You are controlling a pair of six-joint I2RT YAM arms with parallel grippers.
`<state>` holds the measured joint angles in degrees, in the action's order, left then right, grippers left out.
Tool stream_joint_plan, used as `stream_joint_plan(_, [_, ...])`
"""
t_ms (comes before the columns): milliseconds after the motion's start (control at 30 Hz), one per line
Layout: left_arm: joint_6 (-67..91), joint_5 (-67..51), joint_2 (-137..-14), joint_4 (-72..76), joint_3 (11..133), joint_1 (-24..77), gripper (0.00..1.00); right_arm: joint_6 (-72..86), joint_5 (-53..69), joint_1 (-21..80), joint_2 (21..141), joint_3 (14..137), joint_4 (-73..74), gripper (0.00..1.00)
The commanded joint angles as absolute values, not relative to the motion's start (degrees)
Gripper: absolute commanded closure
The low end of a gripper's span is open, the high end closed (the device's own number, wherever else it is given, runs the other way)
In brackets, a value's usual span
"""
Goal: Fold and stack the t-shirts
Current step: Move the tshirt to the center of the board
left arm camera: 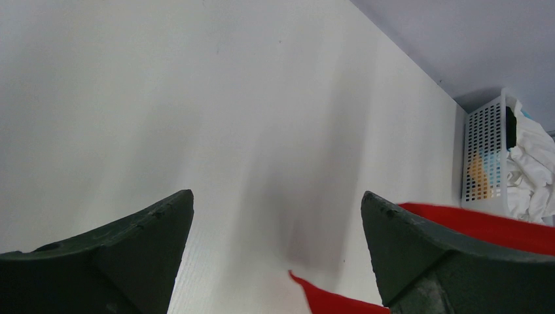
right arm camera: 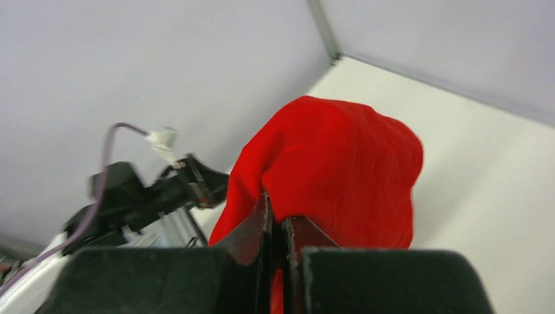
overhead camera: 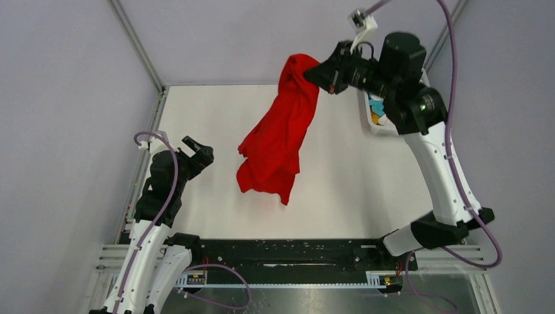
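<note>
White tabletop (overhead camera: 366,190) is taking up the middle of the overhead view. Next in size, the red t-shirt (overhead camera: 275,140) is hanging in a long, crumpled drape. Its top bunch is being held high over the far middle of the table. Its lower folds are trailing toward the centre, where the bottom edge seems to be brushing the surface, though from above we cannot be sure it is touching.

The right arm (overhead camera: 435,170) is reaching up and across from the near right corner, with its wrist turned to the left. The left arm (overhead camera: 157,196) is sitting low by the left edge, well apart from the shirt.

The white lattice basket (left arm camera: 484,157) is standing at the far right edge, partly hidden under the right arm in the overhead view. A white t-shirt (left arm camera: 533,170) is bulging over its rim, and we are seeing turquoise cloth (overhead camera: 376,104) inside it from above.

The right gripper (right arm camera: 276,209) is clenching the red t-shirt, its fingers pressed together with the cloth bunched over their tips. The left gripper (left arm camera: 275,196) is spread wide with nothing between its fingers. It is pointing across the table toward the basket, and red cloth is showing just past its right finger.
</note>
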<state>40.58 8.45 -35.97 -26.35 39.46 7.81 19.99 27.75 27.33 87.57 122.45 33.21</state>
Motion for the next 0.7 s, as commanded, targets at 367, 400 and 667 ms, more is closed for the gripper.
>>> stream_joint_plan(367, [44.48,0.62,-46.31,-21.83,36.06,7.65,0.01,33.73,-18.92,11.08,54.83,44.07,30.05,0.29])
stream_joint_plan(400, [44.67,-1.23,-47.54,-21.06,35.43,7.67,0.01,33.78,-22.09,11.03,54.24,44.56,32.46,0.07])
stream_joint_plan(667, [45.7,-9.22,-59.67,-10.79,32.69,15.84,0.01,28.45,-16.85,11.63,50.76,44.65,33.5,0.0])
